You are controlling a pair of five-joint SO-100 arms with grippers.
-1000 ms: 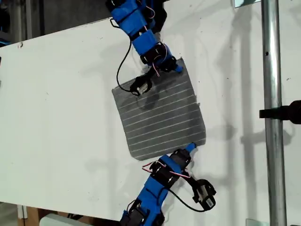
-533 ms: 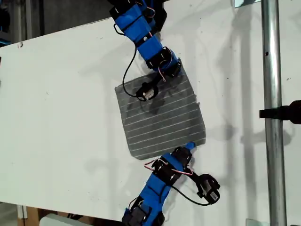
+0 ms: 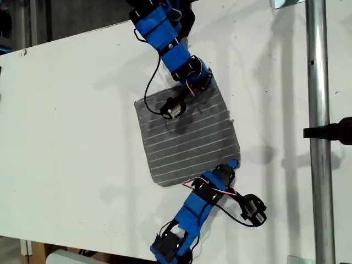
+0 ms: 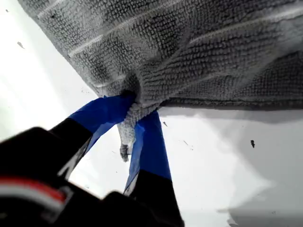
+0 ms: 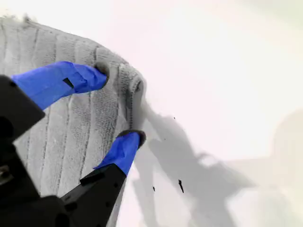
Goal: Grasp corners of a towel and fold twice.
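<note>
1. My first gripper (image 4: 133, 108) has its jaws clamped on a corner (image 4: 127, 124) of the towel (image 4: 189, 47). A small tuft of grey cloth pokes out between the two blue fingers.
2. My second gripper (image 5: 120, 104) has its jaws apart. One finger (image 5: 71, 80) rests on top of the towel (image 5: 71, 127). The other finger (image 5: 124, 147) sits at the towel's edge, and the cloth humps up in a small ridge between them.
3. In the exterior view, my second gripper (image 3: 232, 164) is at the towel's lower right corner (image 3: 236, 160), right of frame centre. Its arm comes up from the bottom edge.
4. In the same view, my first gripper (image 3: 204, 80) is at the towel's upper right corner, just above centre. Its arm reaches down from the top edge.
5. The towel (image 3: 187, 137) lies mostly flat and unfolded in the middle of the white bench (image 3: 71, 137), turned slightly askew, with its pale stripes running across it.
6. A metal post (image 3: 318, 110) stands at the right of the exterior view, well apart from the towel.
</note>
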